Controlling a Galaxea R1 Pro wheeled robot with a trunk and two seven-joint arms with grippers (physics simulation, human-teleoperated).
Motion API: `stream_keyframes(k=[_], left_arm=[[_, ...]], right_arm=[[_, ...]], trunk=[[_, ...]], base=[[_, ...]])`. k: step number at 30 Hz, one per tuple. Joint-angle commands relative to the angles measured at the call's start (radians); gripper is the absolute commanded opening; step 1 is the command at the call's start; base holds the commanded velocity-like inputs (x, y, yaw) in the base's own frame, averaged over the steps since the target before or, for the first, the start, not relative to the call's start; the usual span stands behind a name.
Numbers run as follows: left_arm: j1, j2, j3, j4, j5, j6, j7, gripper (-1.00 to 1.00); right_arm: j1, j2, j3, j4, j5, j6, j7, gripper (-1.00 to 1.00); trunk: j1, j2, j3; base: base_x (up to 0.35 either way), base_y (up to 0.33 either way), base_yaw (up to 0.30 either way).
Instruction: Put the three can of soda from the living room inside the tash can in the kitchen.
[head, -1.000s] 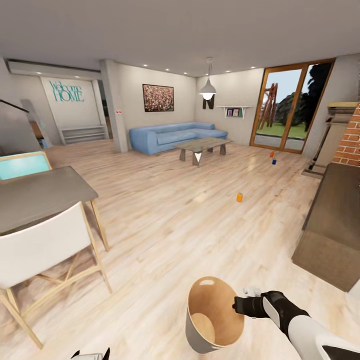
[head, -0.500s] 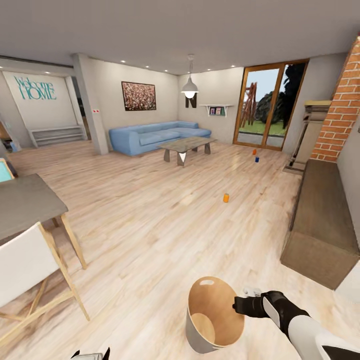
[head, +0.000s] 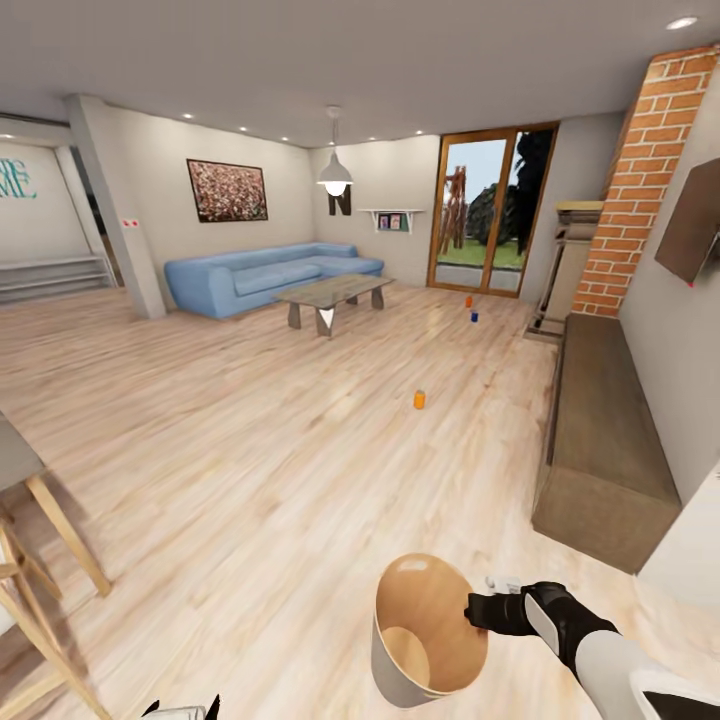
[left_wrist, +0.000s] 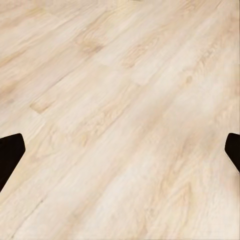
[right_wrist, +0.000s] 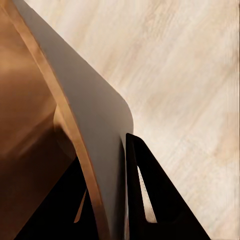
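Bin (head: 425, 630) hangs near, rim pinched tight by right gripper (head: 478, 612). Left gripper (left_wrist: 120, 155) wide open w/ nothing in it. Orange can (head: 420, 400) ahead; 2 more cans (head: 470, 308) far by door. Roll slow, keep bin level.

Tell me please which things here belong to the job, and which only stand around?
Job: near orange can, far orange can, blue can, all on the floor; trash can, gripped at its rim by the right gripper.

Around: blue sofa, coffee table, low bench.
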Motion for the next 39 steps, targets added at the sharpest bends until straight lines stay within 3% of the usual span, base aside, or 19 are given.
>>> stream_keyframes(k=[1,11,31,39], left_arm=[[0.000,0.000,0.000,0.000,0.000,0.000,0.000,1.00],[0.000,0.000,0.001,0.000,0.000,0.000,0.000,1.00],[0.000,0.000,0.001,0.000,0.000,0.000,0.000,1.00],[0.000,0.000,0.001,0.000,0.000,0.000,0.000,1.00]], right_arm=[[0.000,0.000,-0.011,-0.001,-0.019,0.004,0.006,-1.00],[0.000,0.000,-0.002,-0.001,-0.017,0.004,0.004,-1.00],[0.000,0.000,-0.007,-0.008,-0.018,0.004,0.005,-1.00],[0.000,0.000,-0.006,-0.008,-0.019,0.004,0.005,-1.00]], trunk=[[0.000,0.000,0.000],[0.000,0.000,-0.004],[0.000,0.000,-0.008],[0.000,0.000,-0.016]], base=[[0.325,0.000,-0.244],[0.325,0.000,-0.206],[0.326,0.000,-0.017],[0.326,0.000,-0.156]])
